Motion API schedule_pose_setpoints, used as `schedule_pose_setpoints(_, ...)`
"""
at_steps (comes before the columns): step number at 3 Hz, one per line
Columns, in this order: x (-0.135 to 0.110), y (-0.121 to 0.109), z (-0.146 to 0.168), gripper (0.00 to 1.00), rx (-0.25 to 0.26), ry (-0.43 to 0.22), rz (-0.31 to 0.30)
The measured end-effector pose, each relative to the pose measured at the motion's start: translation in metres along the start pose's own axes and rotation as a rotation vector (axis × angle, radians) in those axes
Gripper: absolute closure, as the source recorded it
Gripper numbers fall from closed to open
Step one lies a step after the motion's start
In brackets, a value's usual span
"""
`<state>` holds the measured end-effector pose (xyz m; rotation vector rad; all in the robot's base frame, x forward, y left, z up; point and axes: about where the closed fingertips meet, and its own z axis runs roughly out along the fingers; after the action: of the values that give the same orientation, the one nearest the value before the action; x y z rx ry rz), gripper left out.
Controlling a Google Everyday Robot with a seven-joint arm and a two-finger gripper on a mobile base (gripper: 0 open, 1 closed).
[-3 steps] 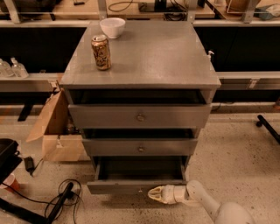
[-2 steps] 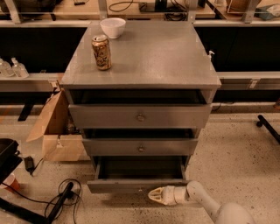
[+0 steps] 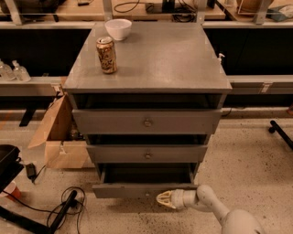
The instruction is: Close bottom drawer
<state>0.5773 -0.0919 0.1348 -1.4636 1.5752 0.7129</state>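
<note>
Bottom drawer [image 3: 132, 189] pulled out at the foot of your grey cabinet [image 3: 114, 122], claw [image 3: 165, 199] low just before its front, right of centre, closed, can [image 3: 106, 55] and bowl [image 3: 118, 28] on the counter [image 3: 169, 55] above.

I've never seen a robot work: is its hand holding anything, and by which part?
Nothing appears to be held. The gripper is low down at the front panel of the open bottom drawer, towards its right end.

We note a lab or workshop: cabled workbenches [image 3: 64, 10] behind the cabinet [image 3: 155, 59], cardboard box [image 3: 58, 137] on speckled floor [image 3: 247, 155]; gripper [image 3: 165, 199] by the front edge of the bottom drawer [image 3: 132, 189].
</note>
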Motion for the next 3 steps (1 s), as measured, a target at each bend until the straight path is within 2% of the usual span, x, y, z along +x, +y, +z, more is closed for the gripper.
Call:
schedule_pose_setpoints(1, -0.002, -0.024, -0.004, 1.00, 0.022, 0.000, -0.009)
schedule_pose_setpoints(2, -0.002, -0.024, -0.004, 1.00, 0.022, 0.000, -0.009)
schedule_pose_setpoints(3, -0.005, -0.046, -0.006, 1.00, 0.040, 0.000, -0.016)
